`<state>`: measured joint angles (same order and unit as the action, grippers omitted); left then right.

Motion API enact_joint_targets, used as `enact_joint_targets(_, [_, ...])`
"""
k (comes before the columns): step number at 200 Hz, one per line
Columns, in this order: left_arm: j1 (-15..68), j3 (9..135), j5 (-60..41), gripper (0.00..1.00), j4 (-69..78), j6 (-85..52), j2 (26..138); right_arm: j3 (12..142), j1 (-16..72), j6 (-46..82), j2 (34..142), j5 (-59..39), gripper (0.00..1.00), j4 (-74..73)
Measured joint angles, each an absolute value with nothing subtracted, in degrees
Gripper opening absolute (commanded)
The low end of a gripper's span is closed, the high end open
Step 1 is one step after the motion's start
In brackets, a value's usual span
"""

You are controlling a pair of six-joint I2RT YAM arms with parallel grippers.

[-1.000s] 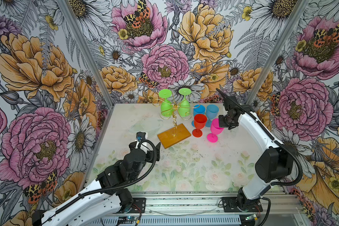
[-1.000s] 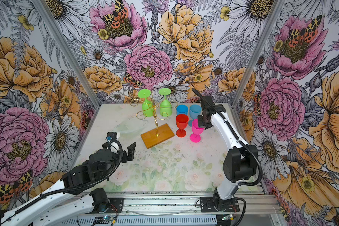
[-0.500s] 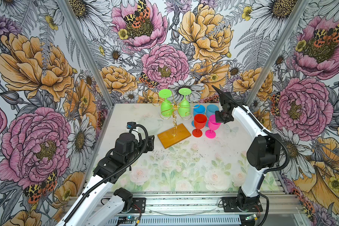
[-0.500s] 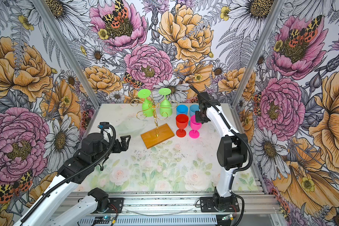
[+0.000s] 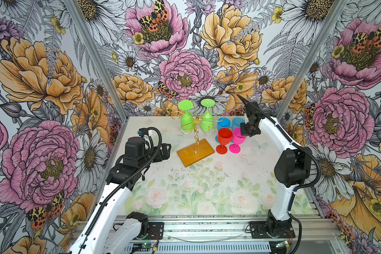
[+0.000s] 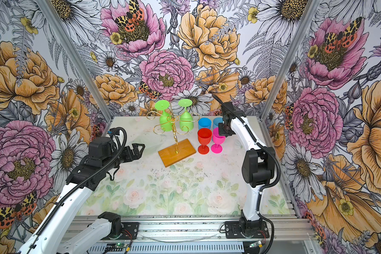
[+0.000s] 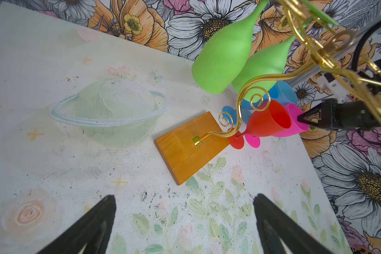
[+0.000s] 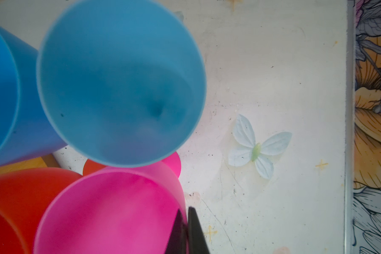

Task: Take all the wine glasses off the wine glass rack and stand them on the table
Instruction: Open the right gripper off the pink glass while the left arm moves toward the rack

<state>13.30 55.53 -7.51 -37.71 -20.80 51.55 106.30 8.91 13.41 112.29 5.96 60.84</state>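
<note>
Left arm [image 5: 110, 204], right arm [image 5: 271, 129]: white link shells, black joint housings, ribbed black cable conduit alongside. Left hand [image 7: 184, 195]: tapered black fingers [image 7: 92, 226]. Black screwed base plates [image 5: 257, 231].

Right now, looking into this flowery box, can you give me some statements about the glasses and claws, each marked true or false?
1. Two green glasses hang upside down on the wine glass rack. True.
2. The left gripper holds a glass. False: it is open and empty.
3. The right gripper pinches the pink glass by its rim. True.
4. The red glass lies on its side. False: it stands upright beside the pink glass.
</note>
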Motion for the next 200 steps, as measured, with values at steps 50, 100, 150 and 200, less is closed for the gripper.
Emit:
enact_joint_targets(50, [11.4, 56.4, -9.5, 0.99, -37.6, -21.3, 53.5, 107.1, 8.9, 13.4, 113.0, 4.7, 0.00, 60.8])
enact_joint_targets(100, [10.3, 58.1, -10.5, 0.99, -37.5, -22.2, 55.1, 107.1, 8.9, 13.4, 113.0, 4.4, 0.08, 60.8])
enact_joint_targets(150, [9.4, 60.2, -11.3, 0.99, -37.3, -22.6, 56.2, 107.2, 8.9, 13.4, 113.0, 4.2, 0.08, 60.8])
enact_joint_targets(200, [8.7, 60.2, -11.9, 0.99, -37.0, -22.7, 57.5, 107.2, 8.9, 13.4, 113.0, 2.9, 0.09, 60.8])
